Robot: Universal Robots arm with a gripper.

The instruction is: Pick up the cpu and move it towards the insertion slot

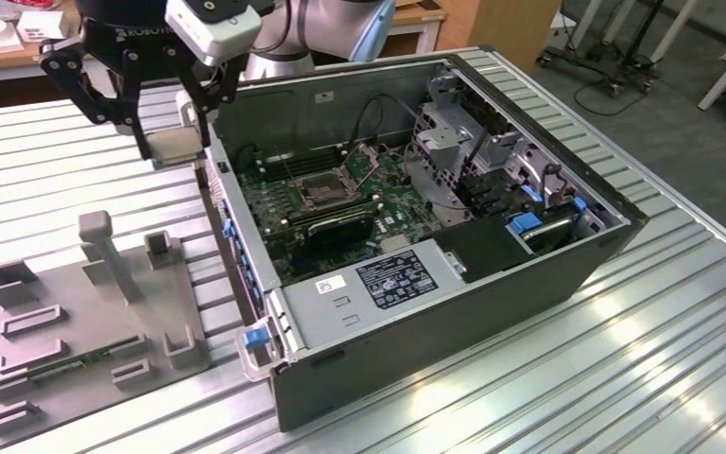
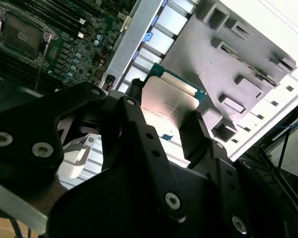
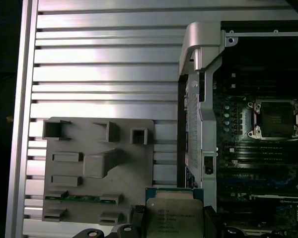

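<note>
Exterior view: the gripper (image 1: 177, 142) is seen raised above the counter (image 1: 35, 161), at about 9 o'clock from the open computer case (image 1: 464, 284). The cpu (image 1: 177, 145) is gripped between the jaws, clear of the counter. The pick-up is judged done — the move to the insertion slot (image 1: 321, 192) is left, the slot lying inside the case at roughly 4 o'clock from the gripper, well apart. The grey tray (image 1: 73, 331) sits at 6 o'clock from the gripper; a narrow green strip (image 1: 79, 359) is held in one of its recesses, the other recesses look unfilled.

Second wrist view: the cpu (image 2: 166, 106) is clamped edge-on by the black fingers (image 2: 201, 131), pale face showing, green rim at its far edge. The slot (image 2: 22, 34) is seen at 10 o'clock — frame open, centre dark, nothing seated.

First wrist view: the cpu (image 3: 174, 215) is held outside the case wall, over the counter beside the tray (image 3: 99, 168). The slot (image 3: 277, 118) lies at 2 o'clock from it, unoccupied.
</note>
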